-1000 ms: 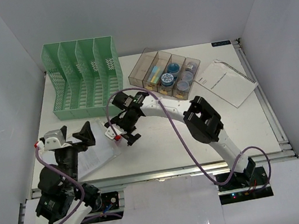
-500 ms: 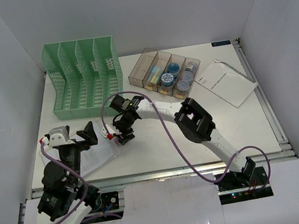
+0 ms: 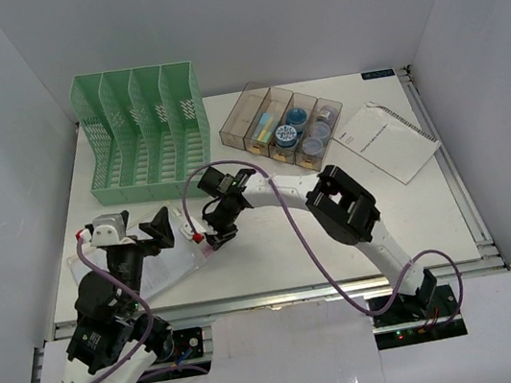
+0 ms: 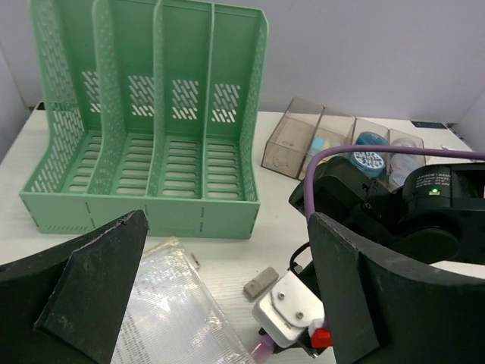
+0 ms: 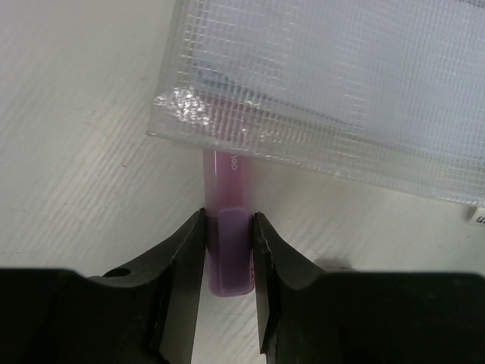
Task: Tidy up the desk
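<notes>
A pink marker pen (image 5: 226,174) lies on the white desk (image 3: 274,247), its far end tucked under a clear mesh pouch (image 5: 341,91). My right gripper (image 5: 229,227) is shut on the pen's capped end, both jaws pressed against its sides. From above, the right gripper (image 3: 207,241) sits at the right edge of the pouch (image 3: 155,266). My left gripper (image 3: 150,232) hovers wide open high over the pouch (image 4: 167,318), with nothing between its fingers (image 4: 98,296). The left wrist view catches the right gripper's white plate and the pen's tip (image 4: 265,350).
A green slotted file rack (image 3: 141,132) stands at the back left. A clear compartment tray (image 3: 283,129) with small items is at the back centre. A white booklet (image 3: 385,140) lies at the back right. A small grey block (image 4: 260,283) rests beside the pouch.
My right gripper's jaws have closed from wide open onto the pink pen. My left gripper has shifted a little to the right, staying open.
</notes>
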Available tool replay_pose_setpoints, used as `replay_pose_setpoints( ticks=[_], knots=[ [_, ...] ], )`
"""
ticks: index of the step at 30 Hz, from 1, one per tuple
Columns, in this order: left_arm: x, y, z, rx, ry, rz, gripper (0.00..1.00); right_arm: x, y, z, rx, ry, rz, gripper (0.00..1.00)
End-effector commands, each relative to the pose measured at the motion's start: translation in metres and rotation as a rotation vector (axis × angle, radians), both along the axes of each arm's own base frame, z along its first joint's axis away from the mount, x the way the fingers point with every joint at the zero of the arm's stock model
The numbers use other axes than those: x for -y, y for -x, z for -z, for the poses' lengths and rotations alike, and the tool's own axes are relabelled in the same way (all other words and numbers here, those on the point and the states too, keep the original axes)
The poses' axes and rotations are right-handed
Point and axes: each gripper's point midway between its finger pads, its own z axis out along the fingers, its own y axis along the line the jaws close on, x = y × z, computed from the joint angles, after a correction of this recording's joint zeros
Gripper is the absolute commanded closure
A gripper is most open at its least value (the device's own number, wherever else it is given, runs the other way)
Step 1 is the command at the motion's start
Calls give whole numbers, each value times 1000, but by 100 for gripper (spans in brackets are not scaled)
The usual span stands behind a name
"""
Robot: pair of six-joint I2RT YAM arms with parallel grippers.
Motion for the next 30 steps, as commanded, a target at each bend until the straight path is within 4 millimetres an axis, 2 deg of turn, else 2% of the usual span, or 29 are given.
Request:
replay_pose_setpoints(
  ticks=[1,4,6,9,11,14,15,17,19,21,24,29,30],
  knots=[
    [25,-4,4,-13,0,110,2,48,23,14,-50,135,27,83],
    [46,-8,9,-50,10,194,2,75,32,11,-75,164,61,89],
    [59,-14,17,-106,35,228,2,88,31,-1,-91,155,103,92],
    [85,-22,25,-192,170,293,2,116,34,-9,-145,149,174,92],
    [104,-26,33,-239,228,355,2,130,23,-29,-175,101,239,92],
    [127,-37,55,-348,382,379,2,158,13,-42,-257,70,362,92],
    [132,-41,54,-347,421,386,2,167,1,-51,-261,41,415,92],
    [143,-50,78,-436,517,372,4,186,-21,-61,-299,8,571,92],
    [156,-60,88,-471,596,377,6,198,-34,-69,-343,-13,700,92],
    [167,-67,85,-481,710,405,8,212,-48,-72,-387,-54,811,92],
    [188,-84,100,-554,792,411,13,225,-61,-87,-399,-135,951,92],
    [212,-110,97,-573,923,433,14,229,-77,-107,-429,-247,1118,92],
    [216,-115,89,-558,939,446,14,228,-81,-112,-443,-271,1145,92]
  ],
)
